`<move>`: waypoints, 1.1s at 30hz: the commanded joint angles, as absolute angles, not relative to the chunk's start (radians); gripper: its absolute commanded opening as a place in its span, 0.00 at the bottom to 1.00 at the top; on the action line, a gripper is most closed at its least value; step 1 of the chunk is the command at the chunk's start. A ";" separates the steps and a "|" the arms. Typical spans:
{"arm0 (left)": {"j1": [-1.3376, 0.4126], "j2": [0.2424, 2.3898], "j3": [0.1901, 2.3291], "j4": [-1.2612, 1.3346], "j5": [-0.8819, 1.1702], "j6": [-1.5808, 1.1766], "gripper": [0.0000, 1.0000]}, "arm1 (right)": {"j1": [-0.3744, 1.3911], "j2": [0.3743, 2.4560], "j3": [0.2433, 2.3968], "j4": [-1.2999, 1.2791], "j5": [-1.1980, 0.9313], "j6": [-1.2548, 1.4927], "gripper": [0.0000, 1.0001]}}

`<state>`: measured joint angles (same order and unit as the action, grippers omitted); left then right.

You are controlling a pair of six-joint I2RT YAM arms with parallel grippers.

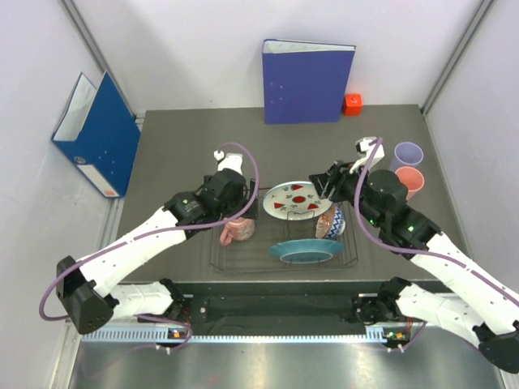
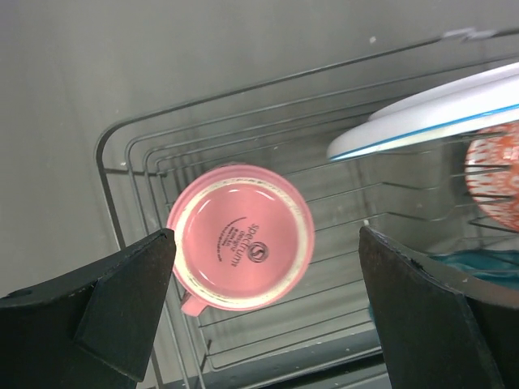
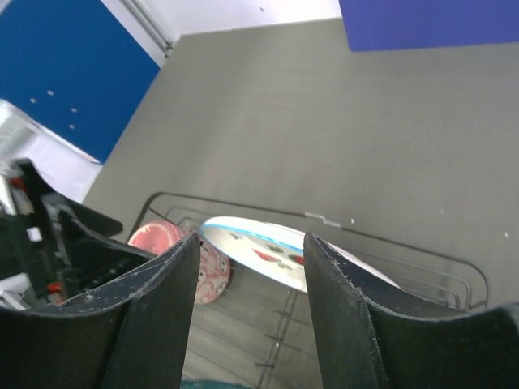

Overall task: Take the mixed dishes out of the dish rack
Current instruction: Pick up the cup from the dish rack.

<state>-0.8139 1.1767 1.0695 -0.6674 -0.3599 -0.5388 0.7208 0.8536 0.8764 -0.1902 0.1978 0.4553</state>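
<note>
The left tool hangs over the left end of the dish rack with its jaws spread wide and nothing held. An upturned pink cup lies in the rack between them, near one finger and well apart from the other.

The right tool sits at the right rim of the white plate, centre of the overhead frame. Its jaws are narrowed, with the plate's edge in the gap; I cannot tell whether they pinch it.

The teal plate and patterned bowl are in the rack. At the right of the table stand a lavender cup and a second pink cup.
</note>
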 commanded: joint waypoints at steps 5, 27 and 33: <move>-0.818 1.181 1.023 -0.689 -0.423 -0.532 0.99 | 0.742 0.828 0.842 -0.094 0.207 0.436 0.54; -0.819 0.946 0.991 -0.808 -0.361 -0.325 0.83 | 0.744 0.815 0.778 -0.060 0.198 0.437 0.54; -0.819 0.997 1.005 -0.814 -0.226 -0.302 0.72 | 0.744 0.804 0.756 -0.055 0.198 0.439 0.54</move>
